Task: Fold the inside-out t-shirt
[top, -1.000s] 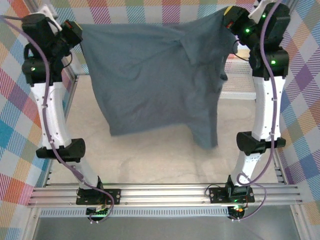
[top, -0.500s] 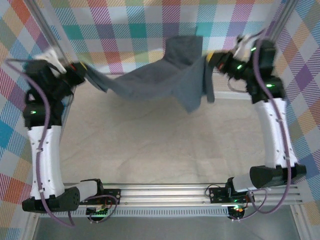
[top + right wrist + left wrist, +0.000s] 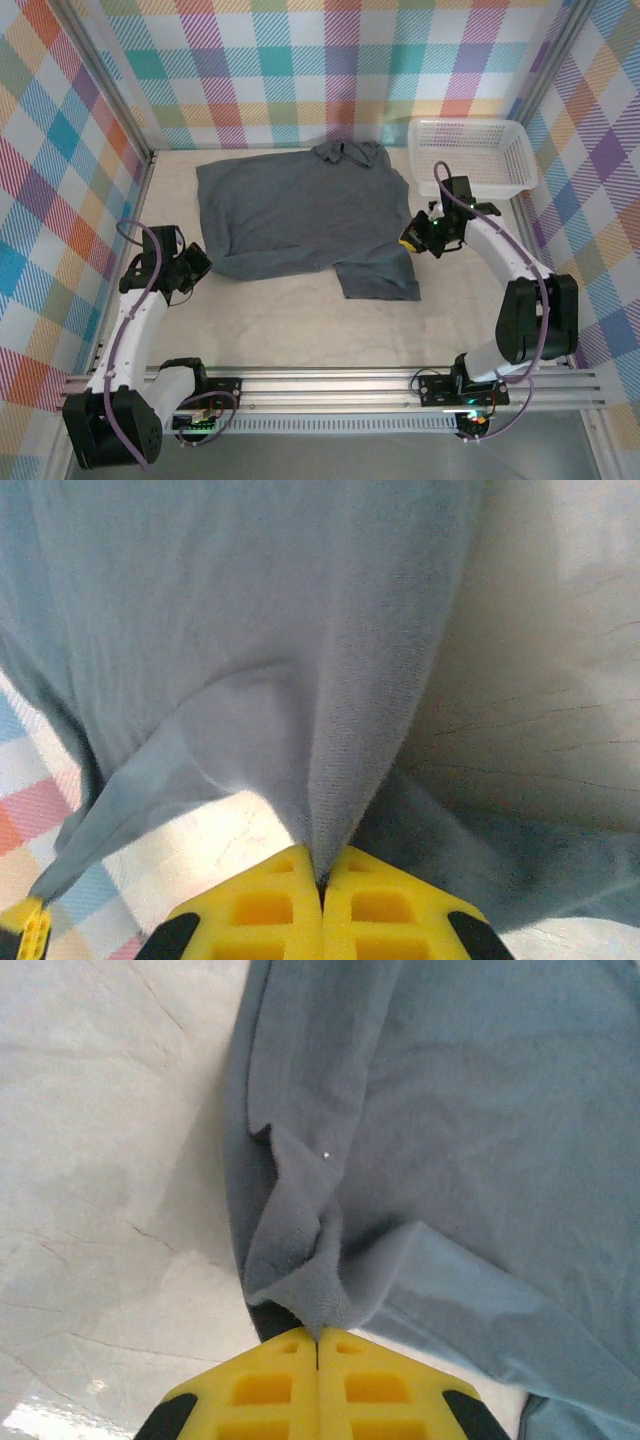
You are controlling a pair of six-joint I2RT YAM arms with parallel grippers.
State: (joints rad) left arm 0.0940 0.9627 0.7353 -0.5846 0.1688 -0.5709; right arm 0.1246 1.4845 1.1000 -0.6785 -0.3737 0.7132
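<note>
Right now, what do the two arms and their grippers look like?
The left arm and right arm match: white tapered links between rounded black joints, with a purple cable running along each. The left gripper and right gripper have bright yellow fingers with rectangular recesses moulded in and black at the outer corners.

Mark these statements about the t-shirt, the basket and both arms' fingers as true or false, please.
1. The t-shirt lies spread on the table. True.
2. The t-shirt is inside the basket. False: it lies outside it, on the table.
3. The left fingers are shut on cloth at the t-shirt's near left corner. True.
4. The right fingers hang open over the basket. False: they are shut on the t-shirt's right edge.
</note>
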